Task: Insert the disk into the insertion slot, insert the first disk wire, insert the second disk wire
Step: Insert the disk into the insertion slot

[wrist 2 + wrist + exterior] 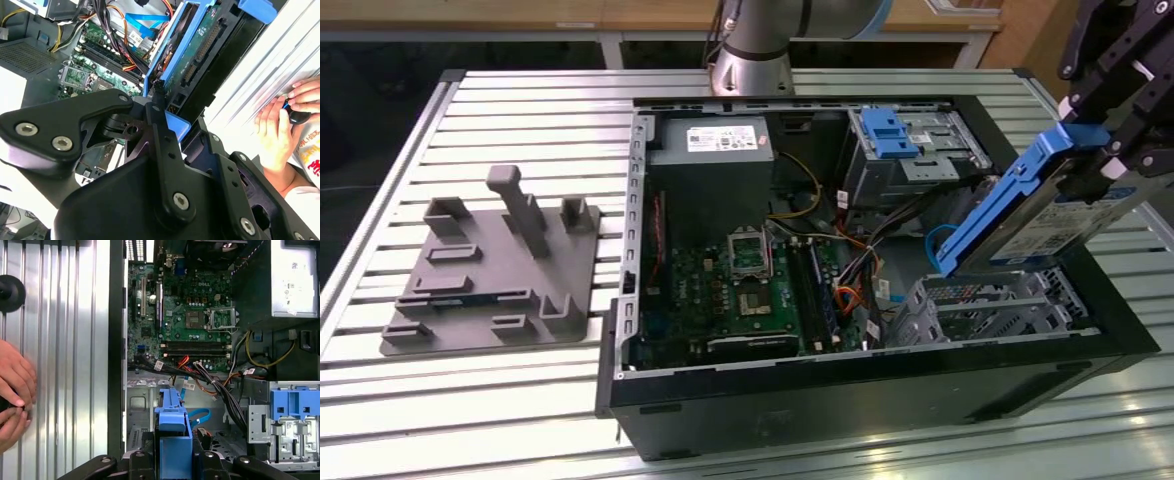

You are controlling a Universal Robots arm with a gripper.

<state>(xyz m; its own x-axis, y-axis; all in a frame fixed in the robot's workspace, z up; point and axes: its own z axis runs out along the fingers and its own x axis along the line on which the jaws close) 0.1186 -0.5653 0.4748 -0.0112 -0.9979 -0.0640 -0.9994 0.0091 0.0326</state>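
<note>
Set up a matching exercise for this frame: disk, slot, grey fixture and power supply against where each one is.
Things:
1. disk
2. slot
3. grey fixture
4. power supply

Places:
A. on the table, outside the case, at the exterior view's left
B. inside the case, in its far corner at the exterior view's left
C. tilted in the hand, above the case
D. inside the case, under the disk

Pairs: 1-C, 2-D, 3-A, 4-B
</note>
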